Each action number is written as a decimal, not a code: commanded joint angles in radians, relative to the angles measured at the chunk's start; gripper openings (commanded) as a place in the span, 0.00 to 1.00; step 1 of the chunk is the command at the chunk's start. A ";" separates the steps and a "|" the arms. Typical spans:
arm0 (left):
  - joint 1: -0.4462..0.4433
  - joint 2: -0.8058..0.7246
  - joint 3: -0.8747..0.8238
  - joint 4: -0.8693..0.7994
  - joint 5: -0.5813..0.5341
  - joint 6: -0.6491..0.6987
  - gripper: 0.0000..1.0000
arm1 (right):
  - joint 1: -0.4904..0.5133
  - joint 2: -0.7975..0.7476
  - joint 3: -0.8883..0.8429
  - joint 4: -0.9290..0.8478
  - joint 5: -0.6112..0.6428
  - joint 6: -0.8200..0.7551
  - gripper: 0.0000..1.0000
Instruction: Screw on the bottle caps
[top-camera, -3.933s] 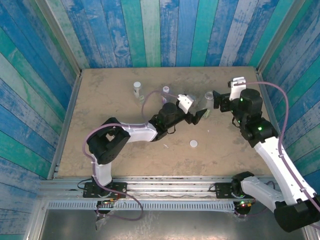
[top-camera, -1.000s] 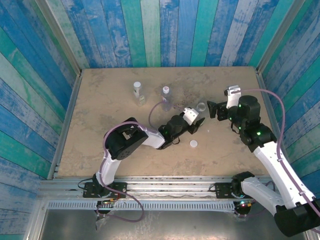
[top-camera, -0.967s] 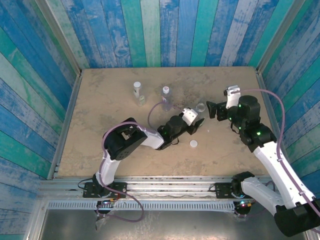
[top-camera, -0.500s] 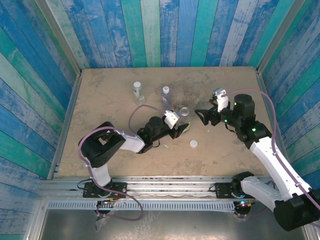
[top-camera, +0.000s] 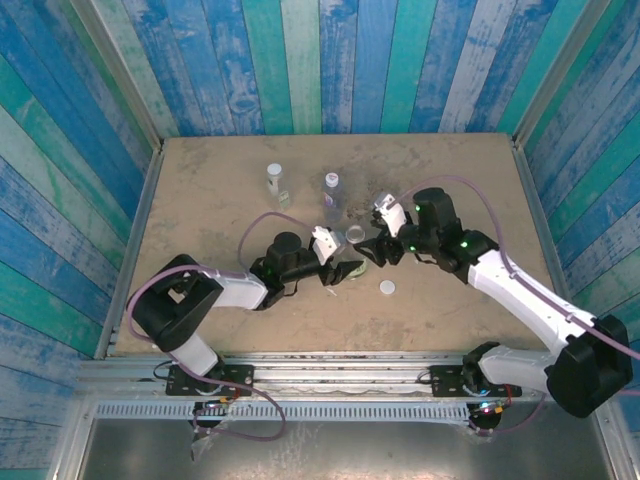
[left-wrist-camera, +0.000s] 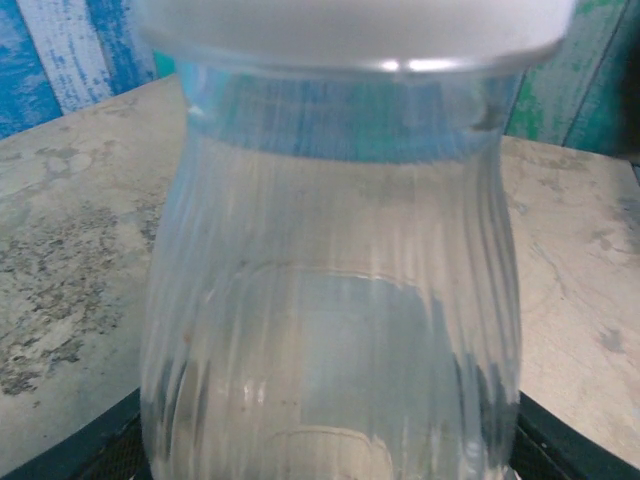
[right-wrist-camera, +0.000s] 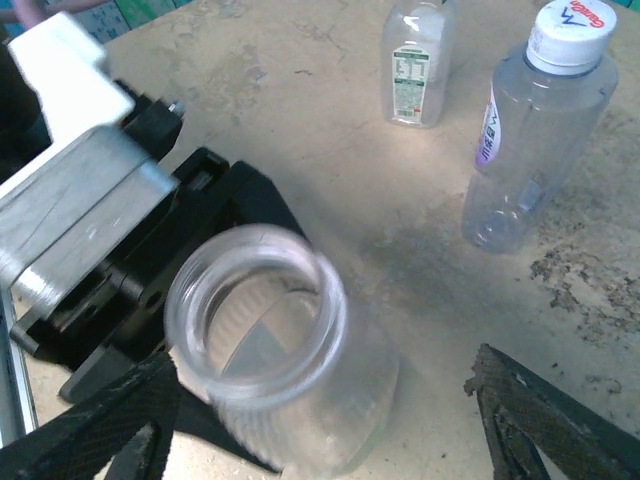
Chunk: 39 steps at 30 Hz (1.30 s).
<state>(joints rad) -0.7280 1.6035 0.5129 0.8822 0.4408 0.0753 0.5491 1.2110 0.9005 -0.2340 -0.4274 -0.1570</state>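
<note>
- Blue and teal planks wall in a mottled beige stone counter (top-camera: 200, 250), and the action sits mid-counter.
- Hard call here: the left pincer (top-camera: 347, 257) has the plain bottle (left-wrist-camera: 330, 330) between its dark fingers (left-wrist-camera: 565, 445), but those are cut off at the bottom corners of the left wrist view. Gripping or just flanking, I cannot tell.
- Right pincer (top-camera: 368, 250) is spread, one black finger on each side of that same bottle, with a clear gap on one side.
- Ribbed clear plastic, round mouth wide open.
- One white disc cap (top-camera: 387, 288) lies loose, just near-right of it.
- Far-left stand the capped purple-label bottle (right-wrist-camera: 530, 150) and the green-label bottle (right-wrist-camera: 415, 60), its top cropped in the right wrist view.
</note>
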 joint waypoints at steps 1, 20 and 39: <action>0.001 -0.066 -0.011 -0.011 0.057 0.024 0.67 | 0.012 0.036 0.055 0.027 -0.017 0.002 0.75; 0.006 -0.073 -0.037 0.115 0.041 -0.065 0.66 | 0.025 0.073 0.095 0.036 -0.113 0.047 0.33; 0.006 -0.058 -0.011 0.115 0.076 -0.078 0.78 | 0.025 0.055 0.125 0.025 -0.184 0.066 0.28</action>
<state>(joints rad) -0.7254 1.5810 0.4831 0.9779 0.4915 -0.0040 0.5690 1.2945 0.9951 -0.1928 -0.5629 -0.0883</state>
